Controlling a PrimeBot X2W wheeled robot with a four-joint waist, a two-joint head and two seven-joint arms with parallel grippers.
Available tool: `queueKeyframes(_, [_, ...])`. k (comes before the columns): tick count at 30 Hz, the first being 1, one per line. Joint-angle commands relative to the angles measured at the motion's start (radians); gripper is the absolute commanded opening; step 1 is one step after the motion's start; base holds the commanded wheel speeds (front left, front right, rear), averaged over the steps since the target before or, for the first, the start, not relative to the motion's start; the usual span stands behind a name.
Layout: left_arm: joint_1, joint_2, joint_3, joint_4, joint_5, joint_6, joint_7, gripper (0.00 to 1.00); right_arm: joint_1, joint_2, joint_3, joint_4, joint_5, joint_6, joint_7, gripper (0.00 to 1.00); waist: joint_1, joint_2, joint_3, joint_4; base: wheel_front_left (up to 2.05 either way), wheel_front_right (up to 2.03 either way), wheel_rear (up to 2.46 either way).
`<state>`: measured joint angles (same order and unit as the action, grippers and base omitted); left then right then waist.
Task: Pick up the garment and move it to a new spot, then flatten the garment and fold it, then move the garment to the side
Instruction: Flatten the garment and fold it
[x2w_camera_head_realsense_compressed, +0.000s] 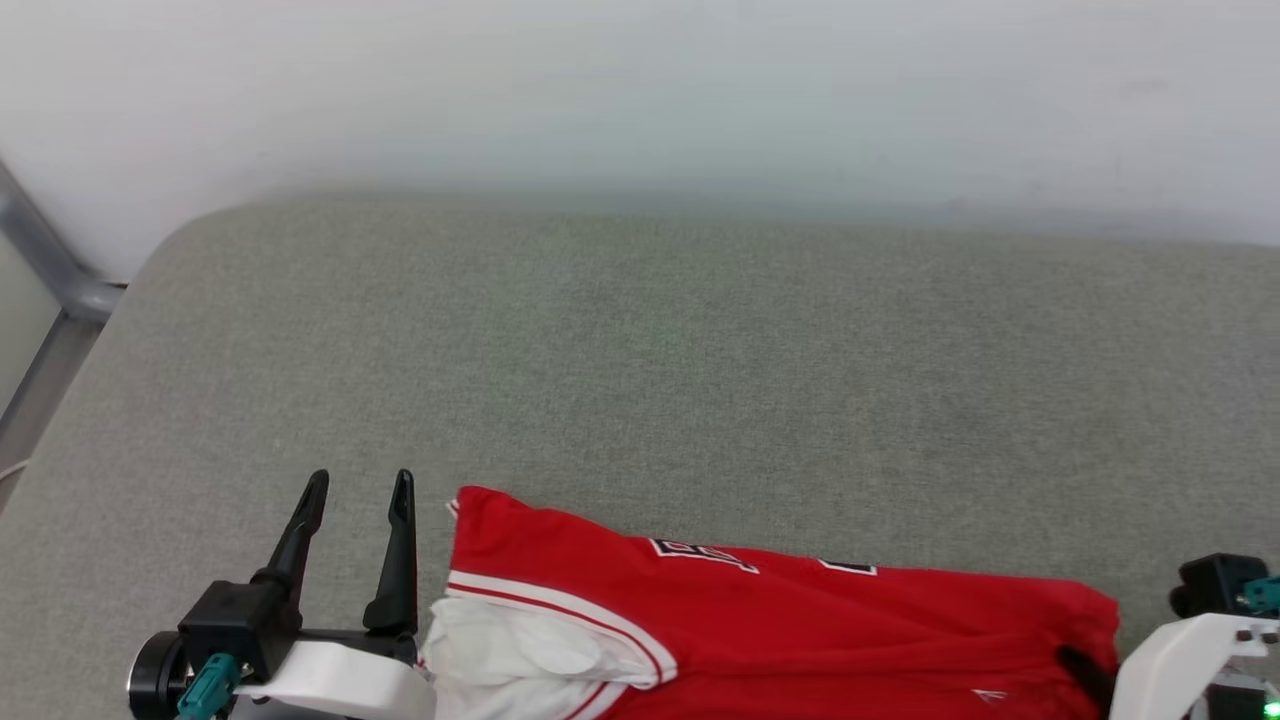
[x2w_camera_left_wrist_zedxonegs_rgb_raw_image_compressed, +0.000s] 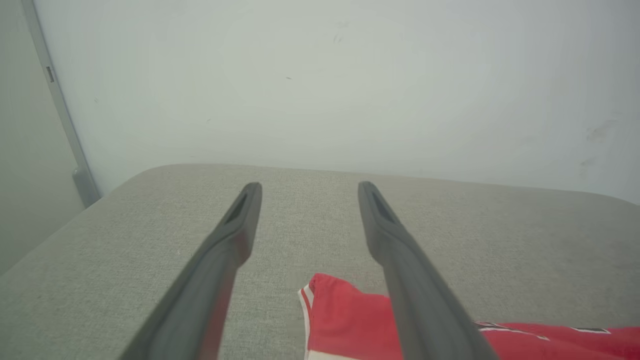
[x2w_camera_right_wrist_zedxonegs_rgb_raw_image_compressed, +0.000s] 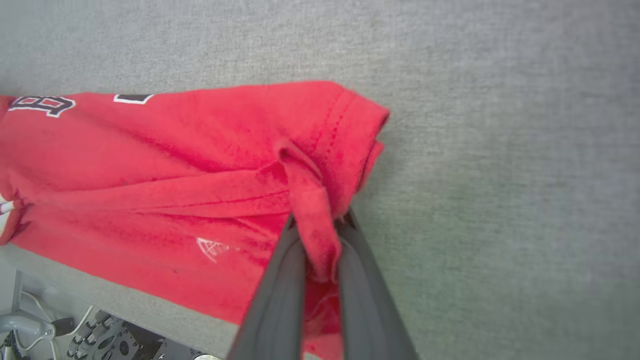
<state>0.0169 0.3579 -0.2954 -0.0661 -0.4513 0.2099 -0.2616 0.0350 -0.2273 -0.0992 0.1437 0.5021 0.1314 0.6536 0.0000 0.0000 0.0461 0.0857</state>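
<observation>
Pinching a hem fold of the garment (x2w_camera_right_wrist_zedxonegs_rgb_raw_image_compressed: 150, 165) in my right tool (x2w_camera_right_wrist_zedxonegs_rgb_raw_image_compressed: 320, 217), left tool (x2w_camera_head_realsense_compressed: 360, 480) spread apart, empty, beside its white sleeve (x2w_camera_head_realsense_compressed: 500, 650)

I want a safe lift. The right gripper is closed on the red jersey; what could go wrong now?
1. The right gripper pinches only a narrow fold near the red jersey's hem; it may slip out.
2. The left gripper is open beside the white sleeve, so a one-sided lift would likely bunch the jersey.
3. The jersey lies near the grey padded surface's front edge and could slide off.
</observation>
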Motion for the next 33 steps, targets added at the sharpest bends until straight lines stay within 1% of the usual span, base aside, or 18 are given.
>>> queueKeyframes(1, [0.013,0.003,-0.001,0.001,0.008,-0.001,-0.004,1.00,-0.002,-0.018,-0.018,-0.006,-0.003,-0.002,0.006,0.00,0.0000,0.0000,-0.017,-0.014,0.00,0.00,0.00])
queueKeyframes(6, [0.034,0.012,0.000,0.000,0.005,0.007,-0.001,1.00,0.009,-0.042,-0.109,-0.017,-0.010,-0.002,0.039,0.00,0.0000,0.0000,-0.036,-0.044,0.00,0.00,0.00])
queueKeyframes(9, [0.041,0.019,0.002,0.001,0.006,0.009,-0.001,1.00,0.023,-0.045,-0.168,-0.025,-0.013,-0.001,0.060,0.00,0.0000,0.0000,-0.042,-0.054,0.00,0.00,0.00])
queueKeyframes(12, [0.041,0.028,0.002,0.004,0.012,0.014,0.002,1.00,0.024,-0.017,-0.222,-0.031,0.020,-0.001,0.086,0.00,0.0000,0.0000,-0.045,-0.061,0.00,0.00,0.00])
queueKeyframes(14, [0.044,0.028,0.003,0.002,0.011,0.018,0.002,1.00,0.020,0.010,-0.241,-0.028,0.066,-0.001,0.135,0.00,0.0000,0.0000,-0.046,-0.065,0.00,0.00,0.00])
queueKeyframes(15, [0.046,0.029,0.003,0.002,0.012,0.020,0.002,1.00,0.018,0.023,-0.239,-0.037,0.099,-0.001,0.160,0.00,0.0000,0.0000,-0.047,-0.066,0.00,0.00,0.00])
queueKeyframes(16, [0.047,0.029,0.002,0.003,0.012,0.021,0.002,1.00,0.009,0.050,-0.240,-0.045,0.153,-0.001,0.186,0.00,0.0000,0.0000,-0.048,-0.066,0.00,0.00,0.00])
queueKeyframes(17, [0.047,0.029,0.002,0.003,0.012,0.021,0.002,1.00,0.009,0.050,-0.240,-0.045,0.153,-0.001,0.186,0.00,0.0000,0.0000,-0.048,-0.066,0.00,0.00,0.00])
queueKeyframes(18, [0.050,0.030,0.002,0.004,0.011,0.019,0.003,1.00,0.000,0.078,-0.240,-0.053,0.211,-0.001,0.214,0.00,0.0000,0.0000,-0.047,-0.066,0.00,0.00,0.00])
queueKeyframes(21, [0.050,0.029,-0.001,0.007,0.007,0.018,0.005,1.00,-0.005,0.134,-0.236,-0.073,0.366,-0.001,0.303,0.00,0.0000,0.0000,-0.047,-0.061,0.00,0.00,0.00])
queueKeyframes(23, [0.044,0.028,-0.004,0.008,0.006,0.017,0.005,1.00,-0.010,0.160,-0.230,-0.080,0.470,-0.001,0.355,0.00,0.0000,0.0000,-0.047,-0.055,0.00,0.00,0.00])
queueKeyframes(26, [0.032,0.025,-0.008,0.011,0.004,0.013,0.006,1.00,-0.012,0.178,-0.201,-0.067,0.604,-0.001,0.404,0.00,0.0000,0.0000,-0.046,-0.040,0.00,0.00,0.00])
queueKeyframes(28, [0.023,0.023,-0.013,0.013,0.005,0.011,0.007,1.00,-0.016,0.179,-0.156,-0.049,0.697,-0.001,0.401,0.00,0.0000,0.0000,-0.044,-0.027,0.00,0.00,0.00])
queueKeyframes(30, [0.016,0.021,-0.015,0.013,0.004,0.011,0.007,1.00,-0.022,0.179,-0.099,-0.033,0.779,-0.001,0.373,0.00,0.0000,0.0000,-0.040,-0.013,0.00,0.00,0.00])
queueKeyframes(33, [0.004,0.019,-0.018,0.014,0.006,0.009,0.007,1.00,-0.045,0.178,-0.009,-0.019,0.846,-0.001,0.314,0.00,0.0000,0.0000,-0.025,0.008,0.00,0.00,0.00])
